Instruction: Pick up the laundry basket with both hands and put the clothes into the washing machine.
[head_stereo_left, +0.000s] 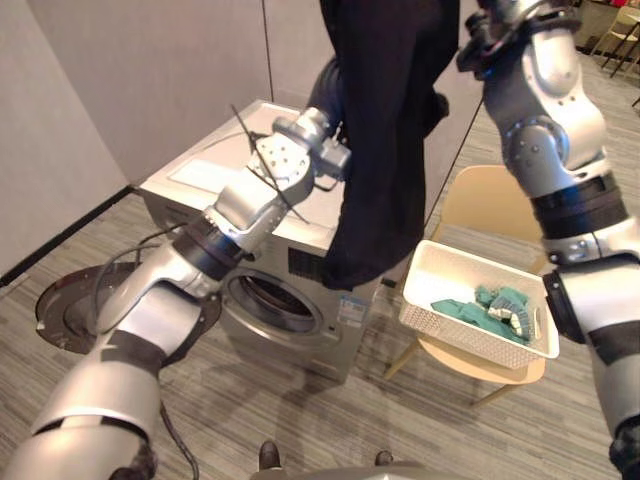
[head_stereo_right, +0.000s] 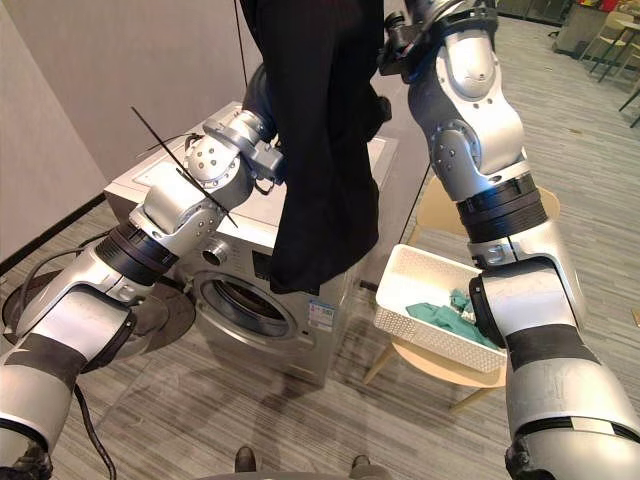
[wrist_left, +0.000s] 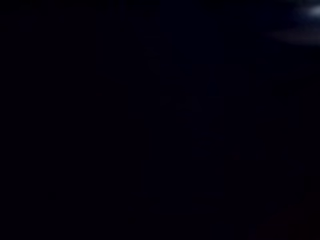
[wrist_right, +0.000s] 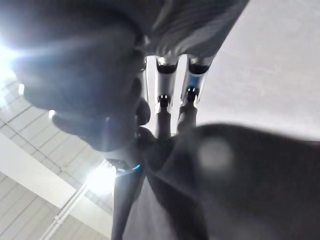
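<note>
Black garment (head_stereo_left: 385, 150): upper centre, hanging full length, likely lifted so its hem clears the washing machine (head_stereo_left: 300, 335) at lower centre. Right hand (wrist_right: 165, 107) opening at its top. Left hand (head_stereo_left: 326, 92) behind the cloth, grasp unreadable. Laundry basket (head_stereo_left: 440, 322) at lower right, on a chair (head_stereo_left: 480, 200).

Black garment (wrist_left: 150, 130), faint pale glint (wrist_left: 297, 32)

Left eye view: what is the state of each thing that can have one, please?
Silver front-loading washing machine: round door swung open.
Long black garment: hanging above the machine, the right hand letting go of it.
Left hand: behind the garment, grip hidden.
White plastic laundry basket: upright on a beige chair, partly filled with green clothes.
</note>
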